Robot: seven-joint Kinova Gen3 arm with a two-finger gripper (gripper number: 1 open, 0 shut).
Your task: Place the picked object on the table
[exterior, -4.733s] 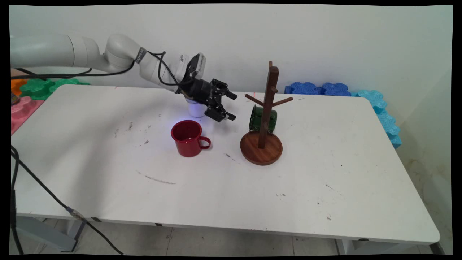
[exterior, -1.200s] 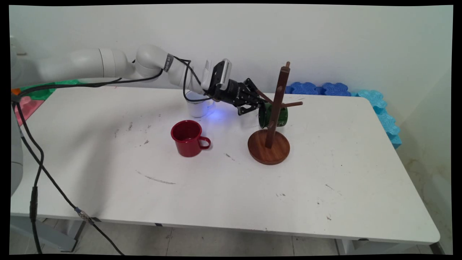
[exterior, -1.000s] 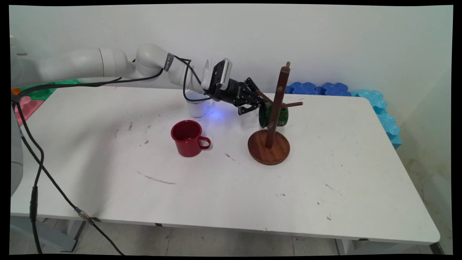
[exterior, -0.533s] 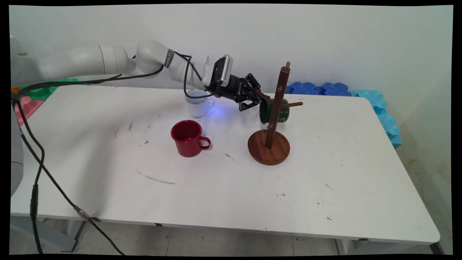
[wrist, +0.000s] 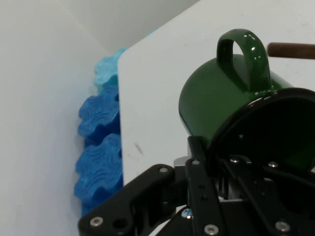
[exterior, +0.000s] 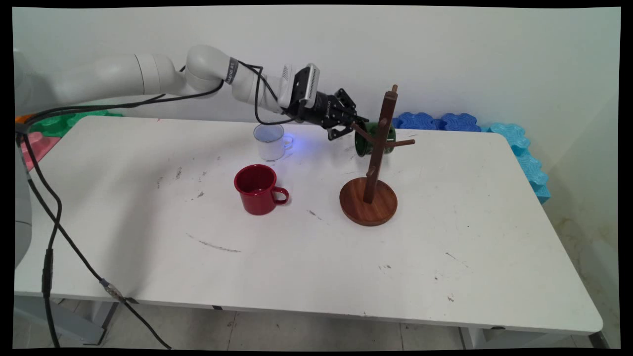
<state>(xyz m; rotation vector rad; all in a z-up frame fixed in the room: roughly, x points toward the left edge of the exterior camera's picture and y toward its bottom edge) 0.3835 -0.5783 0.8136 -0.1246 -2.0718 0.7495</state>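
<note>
My gripper [exterior: 352, 129] is shut on the rim of a green enamel mug [exterior: 362, 144], held on its side above the table next to the wooden mug tree [exterior: 368, 205]. The tree's post leans a little and crosses in front of the mug. In the hand view the green mug [wrist: 216, 98] fills the right side with its handle up. One finger [wrist: 197, 152] lies outside the rim and the other is hidden inside the mug. A wooden peg [wrist: 290, 50] ends right beside the handle. My gripper [wrist: 221, 164] sits at the mug's mouth.
A red mug [exterior: 256, 189] stands left of the tree's base. A white mug [exterior: 269, 142] stands behind it, under my wrist. Blue foam tiles [exterior: 435, 121] line the far right edge of the table [exterior: 296, 257], and green and pink ones [exterior: 54, 121] lie at the far left.
The gripper reached the green mug at the tree, pushing the tree a little right and tilting it. Over the last second it has raised the mug along the post.
</note>
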